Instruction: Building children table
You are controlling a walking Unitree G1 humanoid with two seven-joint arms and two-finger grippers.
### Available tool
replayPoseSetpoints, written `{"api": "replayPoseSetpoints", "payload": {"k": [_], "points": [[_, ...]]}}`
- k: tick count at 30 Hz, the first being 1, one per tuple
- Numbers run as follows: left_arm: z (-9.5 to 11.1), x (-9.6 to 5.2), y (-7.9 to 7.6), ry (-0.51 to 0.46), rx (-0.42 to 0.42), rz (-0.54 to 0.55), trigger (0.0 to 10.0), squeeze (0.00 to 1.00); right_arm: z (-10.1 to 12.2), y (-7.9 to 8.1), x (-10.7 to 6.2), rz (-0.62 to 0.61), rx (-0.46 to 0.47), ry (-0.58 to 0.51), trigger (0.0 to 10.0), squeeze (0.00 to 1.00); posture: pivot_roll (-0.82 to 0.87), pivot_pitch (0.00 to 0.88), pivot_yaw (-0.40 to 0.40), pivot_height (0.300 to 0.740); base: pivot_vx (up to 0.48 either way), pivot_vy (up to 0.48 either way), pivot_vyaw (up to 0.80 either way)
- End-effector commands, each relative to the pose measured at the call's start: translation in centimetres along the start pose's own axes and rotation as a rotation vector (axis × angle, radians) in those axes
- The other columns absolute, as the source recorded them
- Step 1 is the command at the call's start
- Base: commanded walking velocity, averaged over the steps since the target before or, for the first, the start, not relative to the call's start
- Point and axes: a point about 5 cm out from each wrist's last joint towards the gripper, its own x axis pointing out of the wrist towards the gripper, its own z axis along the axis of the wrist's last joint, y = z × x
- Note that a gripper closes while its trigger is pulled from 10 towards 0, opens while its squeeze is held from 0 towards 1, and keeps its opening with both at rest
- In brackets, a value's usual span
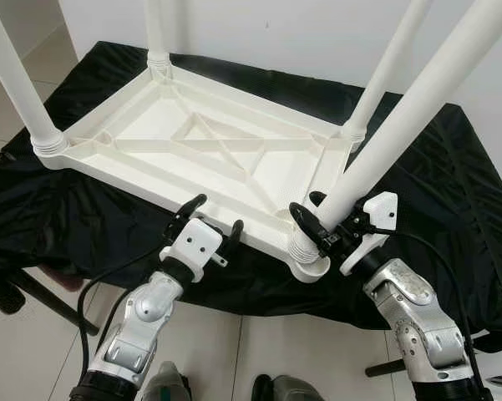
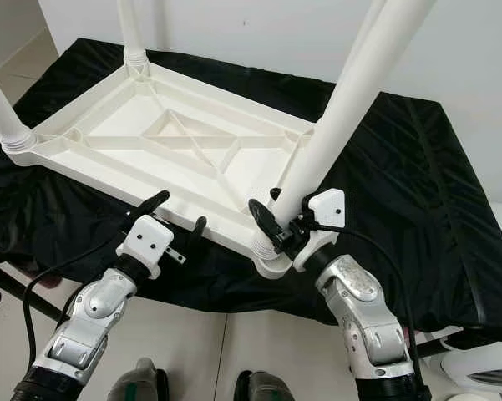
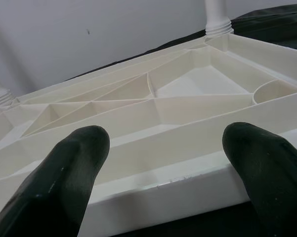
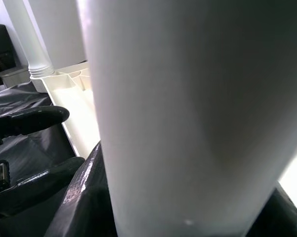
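Right gripper (image 1: pixel 316 219) jaws pinching near-corner table leg (image 1: pixel 376 150) — left gripper (image 1: pixel 210 219) jaws spread against upturned tabletop (image 1: pixel 184 142) rim.

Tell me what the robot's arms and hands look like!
Both arms are shiny silver metal, built from rounded segments with bolts showing. Each ends in a white plastic block. From that block stick out two long, curved black fingers: that is the left gripper and the right gripper. Thin black cables loop out beside each arm, and near the bottom the arms turn black.
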Motion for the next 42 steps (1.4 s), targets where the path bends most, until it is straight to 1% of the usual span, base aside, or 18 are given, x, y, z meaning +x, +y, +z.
{"api": "replayPoseSetpoints", "payload": {"k": [1, 3, 11, 13, 18, 24, 28, 31, 35, 42], "points": [[0.4, 0.0, -0.2, -0.01, 0.012, -0.019, 10.0, 0.0, -2.1, -0.1, -0.6, -0.011, 0.032, 0.106, 10.0, 0.0, 0.04, 0.074, -0.083, 0.74, 0.0, 0.0, 0.0], [0.4, 0.0, -0.3, -0.011, 0.012, -0.019, 10.0, 0.0, -2.5, -0.1, -0.8, -0.002, 0.024, 0.143, 10.0, 0.0, 0.04, 0.068, -0.087, 0.74, 0.0, 0.0, 0.0], [0.4, -0.1, -0.3, -0.014, 0.012, -0.019, 10.0, 0.0, -1.0, -0.7, -1.4, 0.029, -0.002, 0.139, 10.0, 0.0, 0.03, 0.058, -0.091, 0.74, 0.0, 0.0, 0.0], [0.4, 0.0, -0.3, -0.016, 0.012, -0.021, 10.0, 0.0, -1.0, -0.8, -1.6, 0.041, 0.003, 0.159, 10.0, 0.0, 0.03, 0.053, -0.092, 0.74, 0.0, 0.0, 0.0], [0.4, 0.0, -0.3, -0.017, 0.014, -0.023, 10.0, 0.0, -0.8, -0.9, -1.9, 0.05, 0.015, 0.169, 10.0, 0.0, 0.03, 0.046, -0.093, 0.74, 0.0, 0.0, 0.0], [0.4, 0.0, -0.4, -0.018, 0.01, -0.026, 10.0, 0.0, -0.8, -1.1, -2.0, 0.045, 0.004, 0.177, 10.0, 0.0, 0.03, 0.045, -0.092, 0.74, 0.0, 0.0, 0.0], [0.5, 0.0, -0.5, -0.019, 0.01, -0.029, 10.0, 0.0, -1.1, -1.2, -1.8, 0.018, 0.003, 0.157, 10.0, 0.0, 0.03, 0.049, -0.091, 0.74, 0.0, 0.0, 0.0], [0.5, 0.0, -0.5, -0.019, 0.01, -0.027, 10.0, 0.0, -1.7, -1.2, -1.5, -0.01, 0.003, 0.153, 10.0, 0.0, 0.03, 0.054, -0.091, 0.74, 0.0, 0.0, 0.0], [0.6, -0.1, -0.4, -0.018, 0.009, -0.024, 10.0, 0.0, -1.9, -1.1, -1.4, -0.026, 0.012, 0.141, 10.0, 0.0, 0.03, 0.063, -0.088, 0.74, 0.0, 0.0, 0.0], [0.6, -0.1, -0.3, -0.015, 0.012, -0.017, 10.0, 0.0, -3.3, -1.0, -1.3, -0.059, 0.008, 0.132, 10.0, 0.0, 0.04, 0.073, -0.085, 0.74, 0.0, 0.0, 0.0]]}}
